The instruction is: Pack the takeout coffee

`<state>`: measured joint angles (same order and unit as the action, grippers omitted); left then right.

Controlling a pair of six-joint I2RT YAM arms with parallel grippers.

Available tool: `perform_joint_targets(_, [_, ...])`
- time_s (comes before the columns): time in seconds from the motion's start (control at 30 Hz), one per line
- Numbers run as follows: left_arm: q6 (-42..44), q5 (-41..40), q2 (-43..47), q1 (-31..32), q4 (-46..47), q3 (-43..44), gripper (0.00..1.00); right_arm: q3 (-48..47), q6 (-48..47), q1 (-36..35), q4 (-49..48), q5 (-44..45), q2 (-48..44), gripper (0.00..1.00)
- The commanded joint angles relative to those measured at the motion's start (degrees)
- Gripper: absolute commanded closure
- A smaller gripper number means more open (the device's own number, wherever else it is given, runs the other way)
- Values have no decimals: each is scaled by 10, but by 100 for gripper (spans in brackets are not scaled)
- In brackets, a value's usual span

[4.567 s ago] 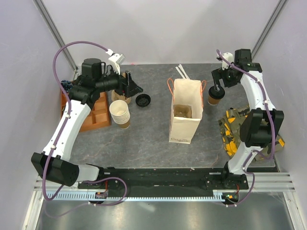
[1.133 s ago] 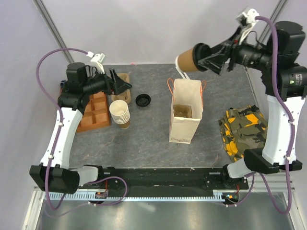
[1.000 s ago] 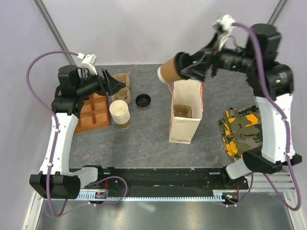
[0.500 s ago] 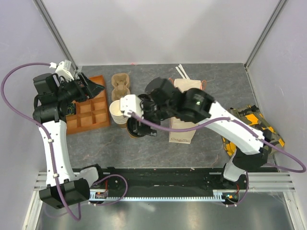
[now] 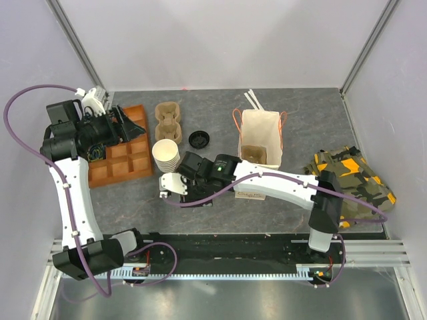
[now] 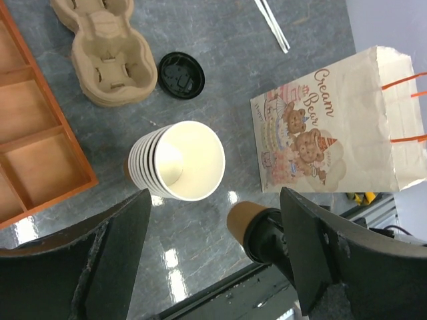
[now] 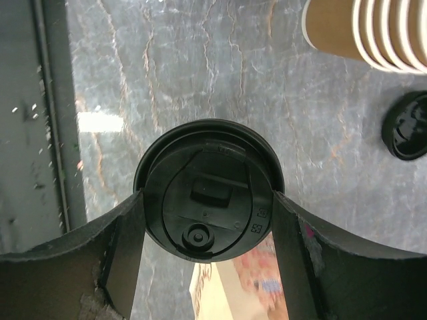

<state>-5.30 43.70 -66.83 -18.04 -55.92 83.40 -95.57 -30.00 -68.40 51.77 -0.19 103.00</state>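
The takeout coffee, a tan cup (image 6: 243, 219) with a black lid (image 7: 209, 190), is held roughly upright low over the table, in front of the paper bag (image 5: 259, 143) and next to the stack of lidless cups (image 5: 167, 157). My right gripper (image 5: 189, 175) is shut on it at the lid end, a finger (image 7: 120, 253) on each side. In the top view the arm hides the cup. My left gripper (image 5: 127, 123) is open and empty, raised over the orange tray (image 5: 127, 157); its fingers (image 6: 100, 267) frame the left wrist view.
The bag (image 6: 327, 127) stands open. A loose black lid (image 5: 199, 139) and a cardboard cup carrier (image 5: 168, 120) lie behind the cup stack (image 6: 177, 163). White sticks (image 5: 253, 100) lie at the back. A camouflage cloth (image 5: 347, 180) lies at the right.
My right arm has swung the coffee from high above the bag down and left, low over the table by the cup stack. My left arm has drawn back over the orange tray.
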Motion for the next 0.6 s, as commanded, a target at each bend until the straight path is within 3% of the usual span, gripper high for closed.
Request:
perform_joint_targets(0.0, [47,27,-16,-5,-38,27,14,25,2,1,-102,13,12,56])
perform_joint_targets(0.3, [52,46,-30,-6,-43,40,12,31,53,27,-136,-13,43,55])
perform_joint_targets(0.57, [66,43,-25,-5,-31,34,12,39,85,50,-141,-50,54,50])
